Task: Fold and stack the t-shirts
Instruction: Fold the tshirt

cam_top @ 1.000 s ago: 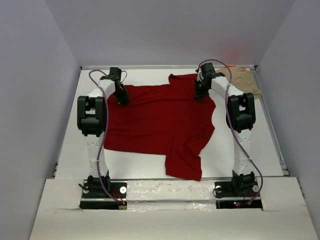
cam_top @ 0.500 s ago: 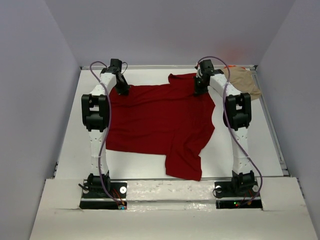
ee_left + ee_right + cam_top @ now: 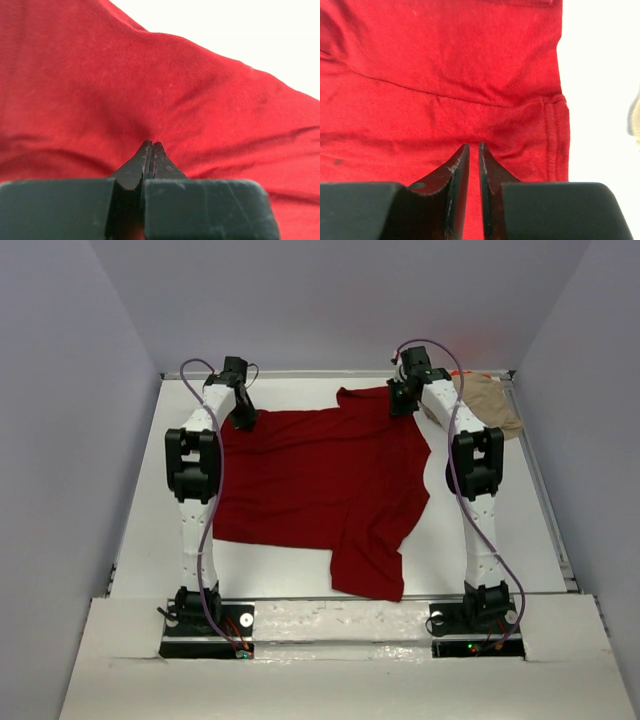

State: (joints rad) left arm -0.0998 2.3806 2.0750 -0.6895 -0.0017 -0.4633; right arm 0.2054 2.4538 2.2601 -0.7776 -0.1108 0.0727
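a large plain dark red cloth t-shirt (image 3: 320,480) lies spread across the middle of the white desk (image 3: 140,540). the left pincer (image 3: 151,145) is shut and empty just above the shirt's far left edge. the right pincer (image 3: 474,146) stands narrowly parted over the far right hem. a crumpled plain tan cloth t-shirt (image 3: 492,402) sits in the far right corner.

Right jaws have parted slightly on red shirt (image 3: 445,75)
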